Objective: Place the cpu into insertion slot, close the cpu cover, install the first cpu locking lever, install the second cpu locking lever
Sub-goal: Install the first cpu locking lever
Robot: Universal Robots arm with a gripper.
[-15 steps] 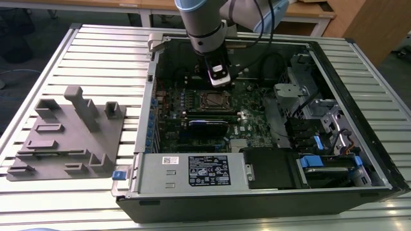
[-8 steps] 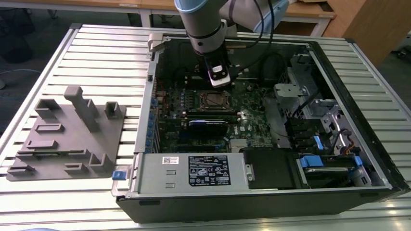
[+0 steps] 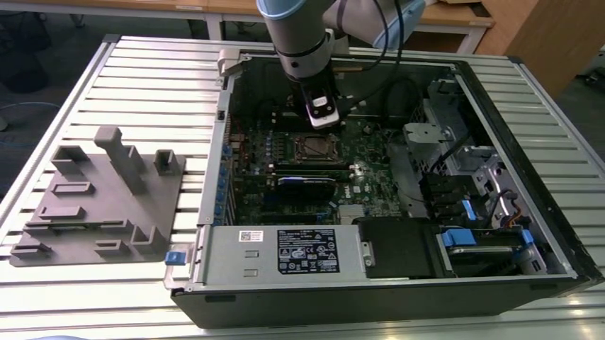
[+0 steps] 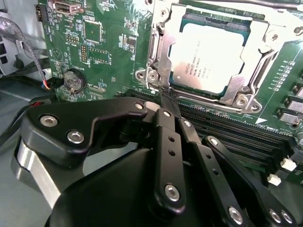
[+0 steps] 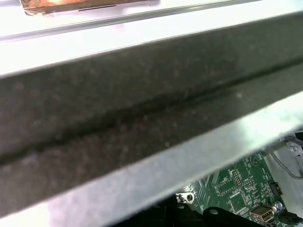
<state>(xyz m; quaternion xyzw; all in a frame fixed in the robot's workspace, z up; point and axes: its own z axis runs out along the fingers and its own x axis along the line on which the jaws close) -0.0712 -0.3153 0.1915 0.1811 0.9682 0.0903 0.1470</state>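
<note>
In the second wrist view the cpu (image 4: 213, 54), a flat square chip with a silvery top, lies in the socket. The cpu cover (image 4: 160, 56), a silver metal frame, sits down around it with the chip showing through its window. My gripper (image 4: 165, 98) is shut, its black fingers pressed together with nothing seen between them. Its tip rests at the socket's near corner, beside a frame screw. In the exterior view the gripper (image 3: 322, 120) hangs just behind the insertion slot (image 3: 312, 147) on the green motherboard. Whether the locking levers are latched, I cannot tell.
The open computer case (image 3: 492, 78) lies on a slatted table. Long black memory slots (image 4: 227, 137) run right beside the socket, with a coin battery (image 4: 73, 80) nearby. A power supply box (image 3: 283, 251) and drive bays (image 3: 472, 227) fill the front. A grey parts fixture (image 3: 104, 198) stands at the exterior view's left.
</note>
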